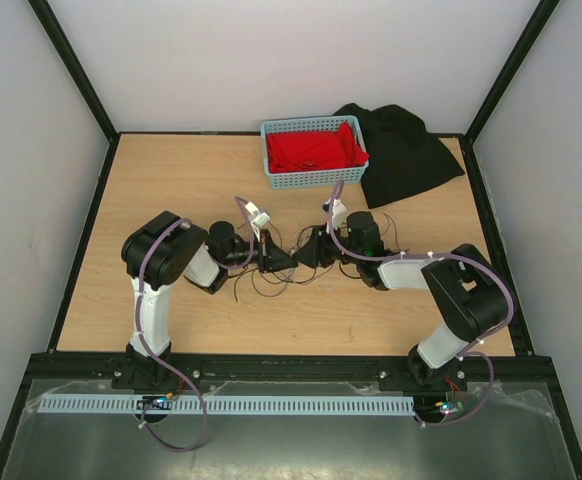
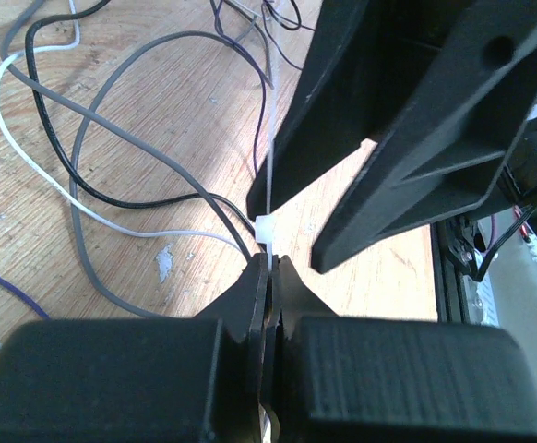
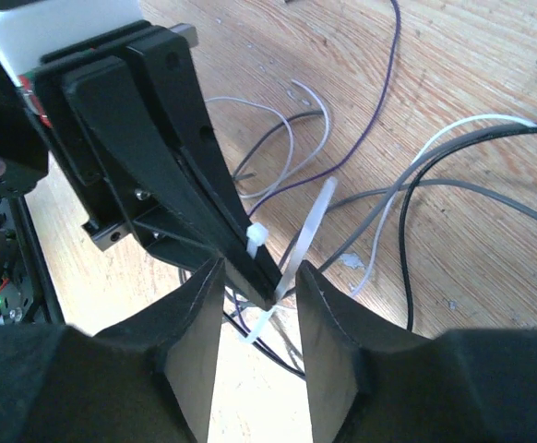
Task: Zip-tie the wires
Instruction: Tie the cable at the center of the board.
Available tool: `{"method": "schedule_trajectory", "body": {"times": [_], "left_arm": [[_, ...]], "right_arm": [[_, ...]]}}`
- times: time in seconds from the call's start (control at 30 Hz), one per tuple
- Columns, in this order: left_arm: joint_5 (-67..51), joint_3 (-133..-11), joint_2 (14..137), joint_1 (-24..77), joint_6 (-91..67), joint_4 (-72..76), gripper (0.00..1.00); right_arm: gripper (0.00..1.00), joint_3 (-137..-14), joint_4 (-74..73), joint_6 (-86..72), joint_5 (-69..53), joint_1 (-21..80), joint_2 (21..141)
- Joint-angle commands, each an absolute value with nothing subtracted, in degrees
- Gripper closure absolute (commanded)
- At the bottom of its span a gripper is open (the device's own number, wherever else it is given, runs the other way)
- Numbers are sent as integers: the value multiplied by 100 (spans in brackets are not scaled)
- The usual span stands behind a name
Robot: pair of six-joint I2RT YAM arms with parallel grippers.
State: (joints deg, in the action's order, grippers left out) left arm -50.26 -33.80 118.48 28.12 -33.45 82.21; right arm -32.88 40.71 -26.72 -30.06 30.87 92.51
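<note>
Left gripper [image 2: 270, 268] is clamped on the strap of a white zip tie [image 2: 265, 228], just below its head. Right gripper [image 3: 259, 269] stands open, its fingers straddling the left fingertips and the tie. The wires [image 2: 112, 189] lie looped at the centre of the table [image 1: 171, 180], converging at the tie head.

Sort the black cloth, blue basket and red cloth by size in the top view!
Largest: black cloth and blue basket, too alike to rank.
Smallest: red cloth, inside the basket.

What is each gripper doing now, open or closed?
Left gripper: closed on the zip tie.
Right gripper: open, gripping nothing.
</note>
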Motion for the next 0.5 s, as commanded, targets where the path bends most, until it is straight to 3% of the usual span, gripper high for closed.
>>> {"method": "schedule_trajectory", "body": {"times": [0.0, 0.17, 0.47], "left_arm": [[-4931, -3422, 11854, 2816, -3280, 8482, 100], [-4892, -3415, 11900, 2811, -3287, 8481, 100], [-4946, -3377, 11841, 2785, -3282, 8484, 100]], "right_arm": [[53, -3202, 4103, -2566, -3050, 3120, 8941], [51, -3193, 3964, -2462, -2958, 3120, 8884], [38, -2911, 4203, -2375, -2856, 2928, 8472]]}}
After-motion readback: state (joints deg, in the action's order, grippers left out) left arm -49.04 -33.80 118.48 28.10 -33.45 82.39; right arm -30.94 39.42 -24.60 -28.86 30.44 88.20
